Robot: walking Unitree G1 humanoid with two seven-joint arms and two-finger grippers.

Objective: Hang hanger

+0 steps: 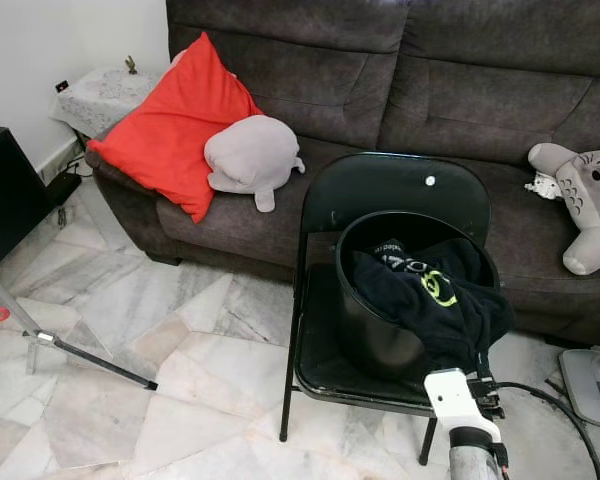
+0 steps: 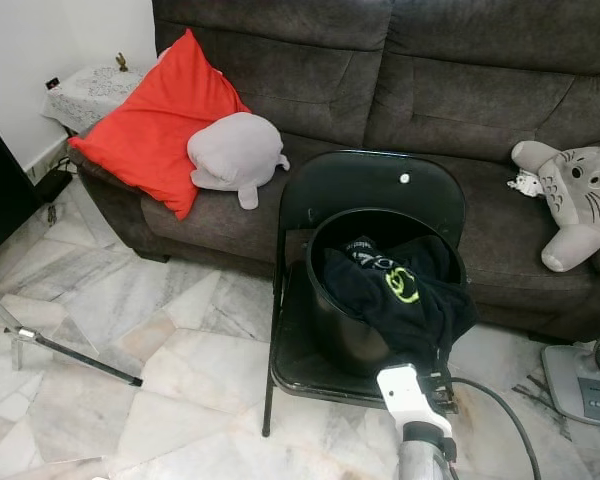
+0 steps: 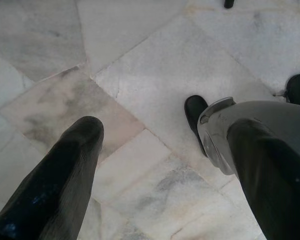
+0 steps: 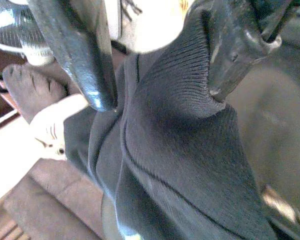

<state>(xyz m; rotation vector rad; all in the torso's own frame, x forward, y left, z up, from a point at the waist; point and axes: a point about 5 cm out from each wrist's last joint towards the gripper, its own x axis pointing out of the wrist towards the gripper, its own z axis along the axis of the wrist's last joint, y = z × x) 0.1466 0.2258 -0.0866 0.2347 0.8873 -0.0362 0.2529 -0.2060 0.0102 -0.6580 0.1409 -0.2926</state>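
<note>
A black garment point(image 1: 440, 290) with a neon green logo lies heaped in a black bucket point(image 1: 365, 330) on a black folding chair point(image 1: 400, 190). One edge of it hangs over the bucket's front rim. My right gripper point(image 4: 160, 100) is at that edge, in front of the chair, open, with the dark knit fabric point(image 4: 175, 130) between its fingers. Its white wrist point(image 1: 455, 395) rises from the bottom of the eye views. My left gripper point(image 3: 160, 135) hangs open over the marble floor with nothing between its fingers.
A dark sofa point(image 1: 460, 90) behind the chair carries a red cushion point(image 1: 175, 125) and two grey plush toys point(image 1: 250, 155). A slanted metal stand leg point(image 1: 90, 358) crosses the floor at left. A fan base point(image 1: 590, 385) sits at right, and a black cabinet point(image 1: 5, 190) at far left.
</note>
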